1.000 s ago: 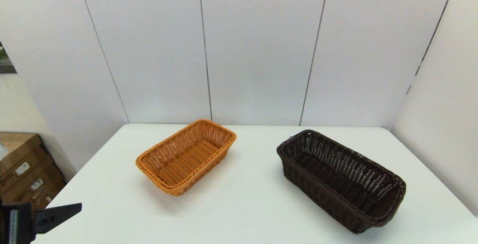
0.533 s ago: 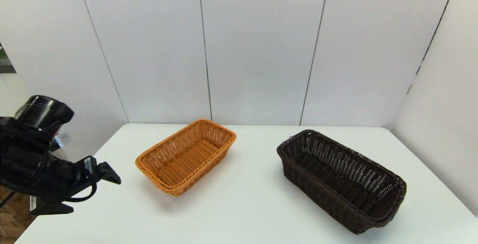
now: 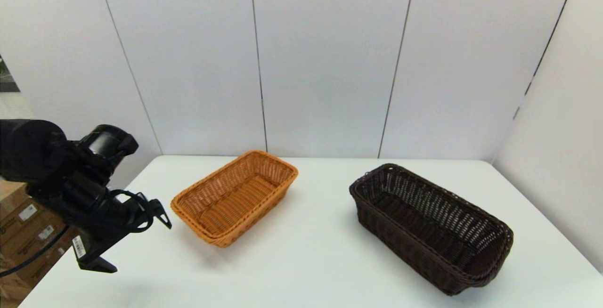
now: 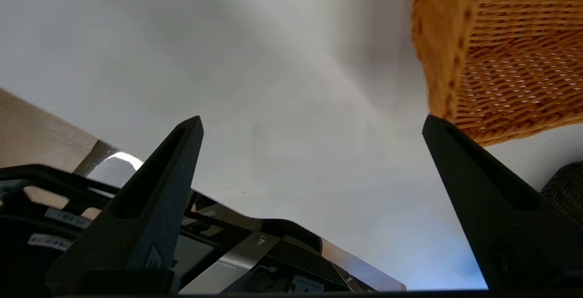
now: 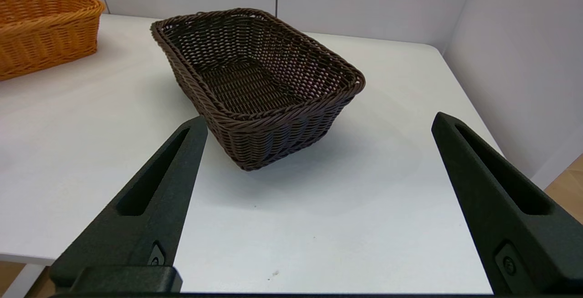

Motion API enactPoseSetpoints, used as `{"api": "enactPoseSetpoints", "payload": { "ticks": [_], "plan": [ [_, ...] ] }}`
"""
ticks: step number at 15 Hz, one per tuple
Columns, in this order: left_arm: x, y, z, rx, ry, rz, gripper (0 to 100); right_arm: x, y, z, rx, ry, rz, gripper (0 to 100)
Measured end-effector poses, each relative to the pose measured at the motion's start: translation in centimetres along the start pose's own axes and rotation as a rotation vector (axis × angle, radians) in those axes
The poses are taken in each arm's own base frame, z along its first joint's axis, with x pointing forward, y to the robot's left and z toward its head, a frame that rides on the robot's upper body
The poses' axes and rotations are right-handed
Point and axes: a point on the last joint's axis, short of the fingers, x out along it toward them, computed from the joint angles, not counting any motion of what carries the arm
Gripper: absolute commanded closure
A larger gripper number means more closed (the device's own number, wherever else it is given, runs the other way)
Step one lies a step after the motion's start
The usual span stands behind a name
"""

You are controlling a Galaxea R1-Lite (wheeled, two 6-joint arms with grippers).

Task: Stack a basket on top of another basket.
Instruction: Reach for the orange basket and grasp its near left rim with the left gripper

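Note:
The dark brown basket (image 3: 428, 225) sits on the right side of the white table (image 3: 306, 261), also seen in the right wrist view (image 5: 255, 74). The orange-tan basket (image 3: 235, 197) rests left of centre, apart from it. My left gripper (image 3: 139, 247) hovers open over the table's left edge, just left of the orange-tan basket (image 4: 510, 61), with nothing between its fingers (image 4: 155, 197). My right gripper (image 5: 319, 119) is open and empty, held back from the near end of the dark basket; it is out of the head view.
Cardboard boxes (image 3: 28, 223) stand on the floor beyond the table's left edge. Grey wall panels (image 3: 325, 63) close off the back and the right side. A sliver of the dark basket (image 4: 565, 188) shows in the left wrist view.
My left arm has come down and swung right, toward the orange-tan basket. Both baskets stay where they were.

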Motion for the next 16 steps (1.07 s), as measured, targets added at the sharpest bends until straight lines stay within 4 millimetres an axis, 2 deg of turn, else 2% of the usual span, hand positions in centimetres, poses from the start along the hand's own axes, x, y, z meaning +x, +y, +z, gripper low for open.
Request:
{"api": "enactPoseSetpoints", "payload": {
  "ticks": [5, 10, 16],
  "plan": [
    [0.7, -2.2, 1.5, 0.006, -0.008, -0.025, 0, 0.0, 0.0, 0.0, 0.0, 0.0, 0.0, 0],
    [3.6, -4.7, 3.1, -0.002, -0.012, -0.037, 0, 0.0, 0.0, 0.0, 0.0, 0.0, -0.001, 0],
    [6.5, -6.5, 2.5, 0.048, 0.007, -0.034, 0, 0.0, 0.0, 0.0, 0.0, 0.0, 0.0, 0]
  ]
}}
